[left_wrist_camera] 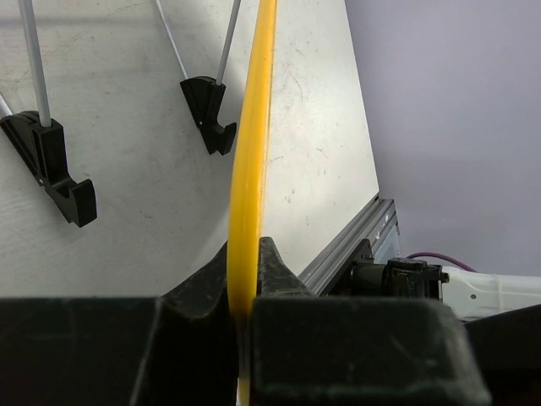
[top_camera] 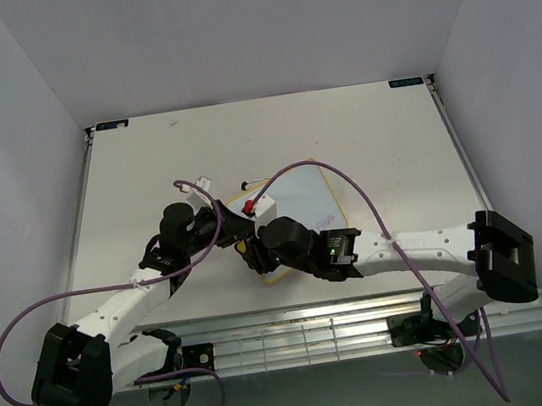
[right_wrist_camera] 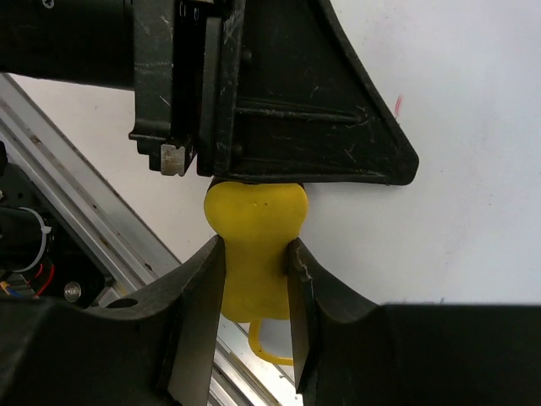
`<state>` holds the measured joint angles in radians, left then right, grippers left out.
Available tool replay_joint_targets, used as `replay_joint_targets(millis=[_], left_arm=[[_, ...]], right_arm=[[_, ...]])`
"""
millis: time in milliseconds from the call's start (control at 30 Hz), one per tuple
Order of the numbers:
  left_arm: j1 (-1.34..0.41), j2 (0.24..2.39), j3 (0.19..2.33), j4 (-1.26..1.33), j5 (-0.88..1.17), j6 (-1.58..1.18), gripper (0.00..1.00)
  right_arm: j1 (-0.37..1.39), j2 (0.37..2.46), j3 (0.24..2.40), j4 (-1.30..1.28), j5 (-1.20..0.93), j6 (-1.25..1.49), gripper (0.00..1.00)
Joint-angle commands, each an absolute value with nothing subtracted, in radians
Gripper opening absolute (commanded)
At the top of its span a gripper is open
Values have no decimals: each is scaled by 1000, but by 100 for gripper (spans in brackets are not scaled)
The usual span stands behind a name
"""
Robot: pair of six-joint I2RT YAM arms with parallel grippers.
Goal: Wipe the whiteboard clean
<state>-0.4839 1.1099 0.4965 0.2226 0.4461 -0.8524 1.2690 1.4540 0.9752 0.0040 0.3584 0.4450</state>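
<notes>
Right wrist shows the right gripper (right_wrist_camera: 254, 292) clamping the sponge (right_wrist_camera: 254, 224) at the whiteboard (right_wrist_camera: 456, 169) (left gripper (left_wrist_camera: 245, 292) pinches its rim), so wipe with flat, steady pressure.

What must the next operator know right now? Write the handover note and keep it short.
The left gripper is shut on the yellow frame edge of the whiteboard, steadying it.
The right gripper is shut on the yellow eraser, right beside the left gripper.
The wire stand is on the table next to the board.
Done: the board looks mostly white in the right wrist view.
Left: wipe the pink writing on the right part of the board, then check the areas the arms hide.
</notes>
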Motion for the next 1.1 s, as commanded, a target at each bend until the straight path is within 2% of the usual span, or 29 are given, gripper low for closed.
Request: replay_joint_targets(millis=[0,233,400,633,933,1067], left_arm=[[-565,1066,549,405,637,-966,0],[-566,1066,534,405,626,-968,0],[-566,1080,532,405,638,-966,0],[-566,1063,526,397,629,-953,0],[-566,1100,535,394,629,-966,0],[-566,1124,543,394,614,-982,0]], right_arm=[[1310,1551,963,98,176,511,8],[1298,1455,940,84,203,457,8],[1266,1290,789,2,276,448,8],[1129,1042,589,-104,307,456,8],[1106,1077,558,-81,284,419,8],[1181,1098,572,92,220,446,8]])
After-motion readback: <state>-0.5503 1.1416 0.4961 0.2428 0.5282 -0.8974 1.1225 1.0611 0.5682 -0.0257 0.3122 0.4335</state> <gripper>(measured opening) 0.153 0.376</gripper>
